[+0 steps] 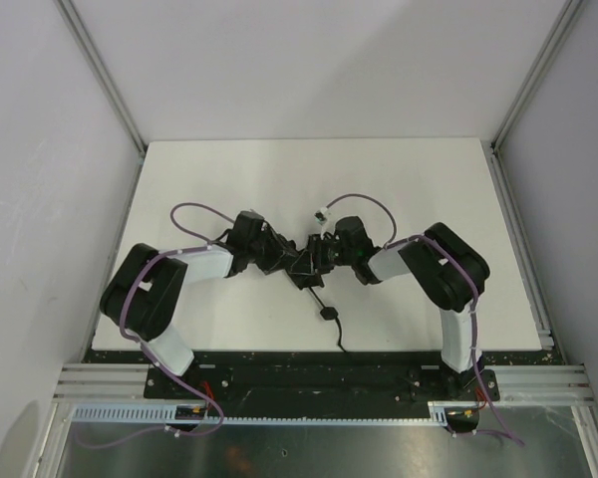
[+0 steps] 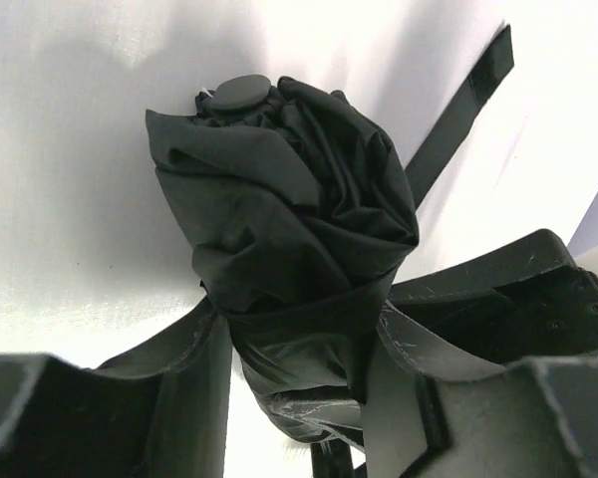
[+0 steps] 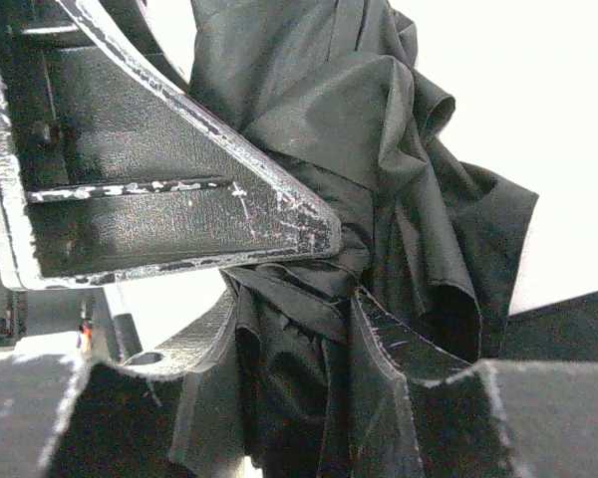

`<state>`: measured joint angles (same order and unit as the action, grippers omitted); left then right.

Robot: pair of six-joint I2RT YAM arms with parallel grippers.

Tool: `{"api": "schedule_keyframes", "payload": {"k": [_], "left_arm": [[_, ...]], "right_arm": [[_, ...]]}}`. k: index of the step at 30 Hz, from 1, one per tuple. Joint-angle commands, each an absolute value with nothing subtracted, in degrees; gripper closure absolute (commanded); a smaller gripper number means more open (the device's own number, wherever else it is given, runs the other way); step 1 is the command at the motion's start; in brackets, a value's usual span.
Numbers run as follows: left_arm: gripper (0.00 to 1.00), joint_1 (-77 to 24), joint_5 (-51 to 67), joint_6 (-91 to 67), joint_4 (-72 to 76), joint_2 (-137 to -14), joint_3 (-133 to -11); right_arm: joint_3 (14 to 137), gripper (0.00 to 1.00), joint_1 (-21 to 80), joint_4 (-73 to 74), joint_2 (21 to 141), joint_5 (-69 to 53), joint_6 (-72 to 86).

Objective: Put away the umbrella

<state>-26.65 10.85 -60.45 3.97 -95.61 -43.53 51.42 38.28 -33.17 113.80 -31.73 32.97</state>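
inward and low, the left claw (image 2: 299, 339) and right claw (image 3: 299, 319) meet, both pinching the bundled umbrella (image 2: 279, 199).

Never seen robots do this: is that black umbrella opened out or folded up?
Folded up: the umbrella is a bunched bundle of fabric, canopy not spread. Whether strapped, cannot tell.

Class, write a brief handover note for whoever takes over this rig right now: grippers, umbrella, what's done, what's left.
Left gripper: shut on the umbrella.
Right gripper: shut on its canopy.
Umbrella: at the middle of the table, between both grippers, wrist cord trailing toward the near edge.
Done: canopy collapsed and bunched.
Left: closure tab sticks out loose; fasten it, then stow.
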Motion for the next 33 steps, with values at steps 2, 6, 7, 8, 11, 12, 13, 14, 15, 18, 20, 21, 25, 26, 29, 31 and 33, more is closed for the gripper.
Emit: {"api": "schedule_keyframes", "payload": {"k": [2,6,7,8,11,12,13,14,15,18,20,21,25,26,29,31,33], "left_arm": [[0.75,-27.4,8.4,-54.9,-4.8,-99.1,-41.0],[0.93,-27.3,9.2,-54.6,-4.3,-99.4,-41.2],[0.95,-27.3,9.5,-54.6,-4.3,-99.2,-41.2],[0.98,-27.3,9.7,-54.6,-4.2,-99.0,-41.2],[1.0,-27.3,10.5,-55.6,-4.2,-98.5,-40.8],[1.0,-27.3,11.0,-56.1,-4.2,-98.4,-40.7],[1.0,-27.3,11.4,-56.6,-4.2,-98.2,-40.6],[1.0,-27.3,11.7,-57.2,-4.3,-98.2,-40.5],[1.0,-27.4,12.0,-58.0,-4.4,-98.1,-40.3],[1.0,-27.4,12.8,-60.0,-5.4,-98.5,-40.3],[1.0,-27.5,12.9,-60.6,-6.3,-98.8,-40.5],[1.0,-27.6,12.9,-60.9,-6.7,-98.9,-40.6],[1.0,-28.3,12.5,-61.5,-7.7,-98.8,-40.8],[1.0,-28.5,12.4,-61.5,-7.9,-98.8,-40.9],[1.0,-28.7,12.4,-61.8,-8.3,-98.5,-41.0],[1.0,-28.7,12.5,-61.7,-8.5,-98.1,-41.2],[1.0,-28.7,12.5,-61.5,-8.5,-97.7,-41.3]], "right_arm": [[48.0,1.0,40.2,-33.3,118.0,-42.8,38.8],[48.3,0.81,41.4,-23.5,112.5,-34.1,31.2],[48.4,0.7,41.8,-20.5,110.7,-30.9,29.0],[48.7,0.55,42.3,-17.5,108.9,-27.7,27.0],[49.8,0.12,44.6,-10.5,103.7,-17.0,21.5],[50.6,0.06,45.8,-8.2,102.3,-12.7,19.5],[51.8,0.03,47.2,-6.0,101.3,-8.6,17.6],[53.2,0.02,48.6,-3.8,100.7,-4.4,15.9],[54.8,0.01,50.1,-2.0,100.6,-0.2,14.4],[59.8,0.01,55.0,3.6,102.5,13.5,10.9],[62.9,0.01,58.1,6.2,104.9,22.1,9.3],[64.2,0.01,59.4,6.8,106.2,25.7,8.7],[67.8,0.14,62.5,6.9,110.6,33.3,7.2],[68.8,0.16,62.8,7.2,111.8,34.0,7.1],[70.1,0.3,62.9,7.7,114.3,35.0,7.6],[70.2,0.48,62.3,8.7,115.4,34.0,8.8],[69.7,0.75,61.4,9.7,116.1,31.6,10.2]]}}
